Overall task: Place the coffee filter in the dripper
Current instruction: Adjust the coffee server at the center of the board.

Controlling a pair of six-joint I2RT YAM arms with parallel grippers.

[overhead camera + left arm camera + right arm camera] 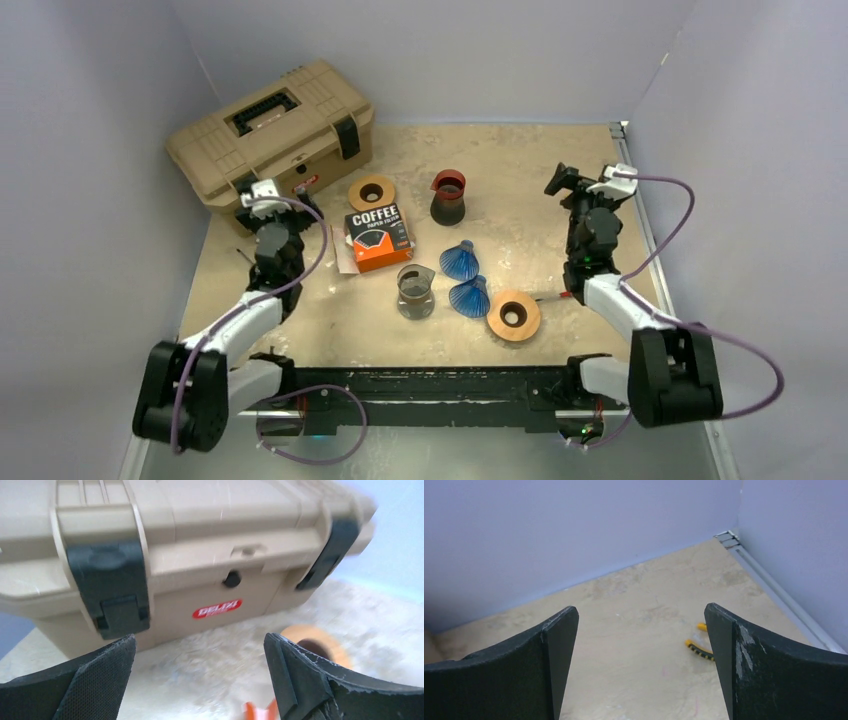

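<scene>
1. Top view: the orange-and-black coffee filter box (378,238) lies left of centre on the surface (560,240).
   - Right of the box lies the far blue dripper (460,262). The near blue dripper (470,297) is just beside it. Both are ribbed cones.
   - A glass carafe (415,291) stands left of the near blue dripper. The near wooden ring (514,314) lies just to that dripper's right.
   - The far wooden ring (372,191) sits beyond the box, and a red-rimmed dark vessel (448,195) is to the right of that ring.
   - A tan toolbox (270,128) fills the far left corner.
   - The left gripper (278,210) points at the toolbox from just beside it. The right gripper (565,182) hangs at the far right, well apart from the drippers.
2. Left wrist view: the left gripper (200,645) is spread wide and holds nothing.
   - The toolbox (200,555) fills the upper part of the frame, with its black latches and a red label (217,608).
   - Part of the far wooden ring (320,637) shows on the right.
   - An orange blur at the bottom edge cannot be identified.
3. Right wrist view: the right gripper (640,615) is also spread wide and holds nothing. It is over bare surface (634,630) and faces the far wall. A small yellow-and-black object (698,647) lies beside the right finger.
</scene>
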